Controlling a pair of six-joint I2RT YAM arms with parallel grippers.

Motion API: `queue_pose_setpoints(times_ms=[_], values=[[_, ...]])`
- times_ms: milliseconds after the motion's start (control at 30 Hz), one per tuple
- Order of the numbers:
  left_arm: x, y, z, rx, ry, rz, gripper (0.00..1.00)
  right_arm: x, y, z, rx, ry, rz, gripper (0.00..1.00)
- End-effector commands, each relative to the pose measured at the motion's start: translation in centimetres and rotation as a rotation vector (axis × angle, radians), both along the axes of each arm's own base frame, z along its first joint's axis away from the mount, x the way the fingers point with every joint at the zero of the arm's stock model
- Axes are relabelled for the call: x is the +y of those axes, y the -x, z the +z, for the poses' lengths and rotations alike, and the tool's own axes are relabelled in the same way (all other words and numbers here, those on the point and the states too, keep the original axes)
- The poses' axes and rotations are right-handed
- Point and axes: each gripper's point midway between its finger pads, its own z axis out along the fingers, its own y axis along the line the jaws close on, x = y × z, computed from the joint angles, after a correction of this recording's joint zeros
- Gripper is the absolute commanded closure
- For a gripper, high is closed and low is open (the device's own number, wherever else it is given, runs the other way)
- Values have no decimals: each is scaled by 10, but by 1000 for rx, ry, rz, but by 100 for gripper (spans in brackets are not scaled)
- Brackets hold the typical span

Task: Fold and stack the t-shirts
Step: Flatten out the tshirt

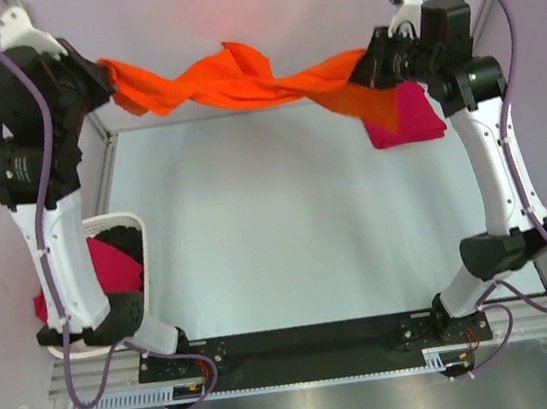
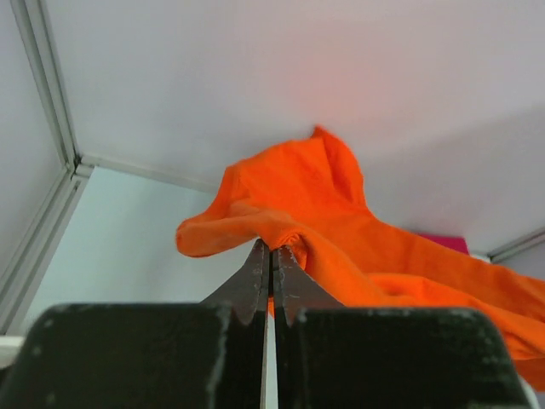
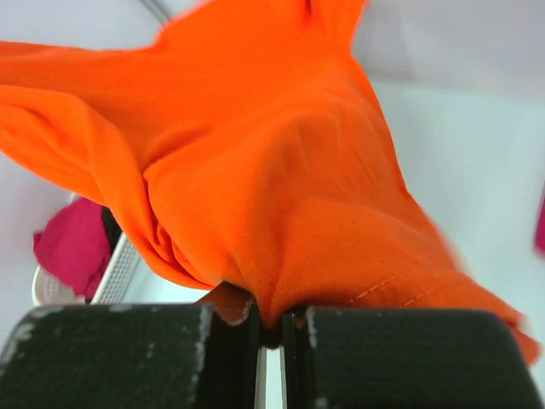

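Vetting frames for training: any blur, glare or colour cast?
Top external: sharp, with an orange-red glow on the wall above the orange t-shirt. Left wrist: left gripper soft up close, shirt sharper. Right wrist: shirt fills the frame, basket blurred.

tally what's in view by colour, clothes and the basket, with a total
orange t-shirt: 1
crimson-pink clothing: 2 lots, a folded crimson-pink pile at the far right and a crimson-pink bundle in the basket; shirts per lot cannot be told
black clothing: 1 lot, in the basket
white basket: 1
total: 5
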Motion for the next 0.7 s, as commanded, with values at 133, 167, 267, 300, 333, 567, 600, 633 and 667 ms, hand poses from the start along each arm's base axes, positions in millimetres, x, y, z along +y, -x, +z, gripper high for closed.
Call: queue_pose_setpoints(times_ms=[133,167,267,300,333,567,600,633,667], values=[[-36,38,-246,601,-15,-65,100,-36,50,-242,654,169,-83,79],[-36,55,-259,627,-11,-75,100,-40,65,-265,729,193,-77,77],[-29,99,-327,789,-20,-63,100,-50,100,-297,775,230,-76,58],[-24,112,-329,779,-22,-55,100,-55,104,-299,759,245,-101,39],[-19,126,-348,832,-38,-42,100,-58,105,-297,740,243,-112,33],[-2,170,-378,928,-88,-13,100,-67,89,-287,719,201,-149,16],[-2,176,-386,957,-88,-18,100,-64,85,-288,716,193,-141,16],[-3,178,-390,970,-91,-29,100,-61,81,-289,716,188,-133,16],[-2,184,-401,1006,-100,-33,100,-57,77,-287,711,190,-127,16]])
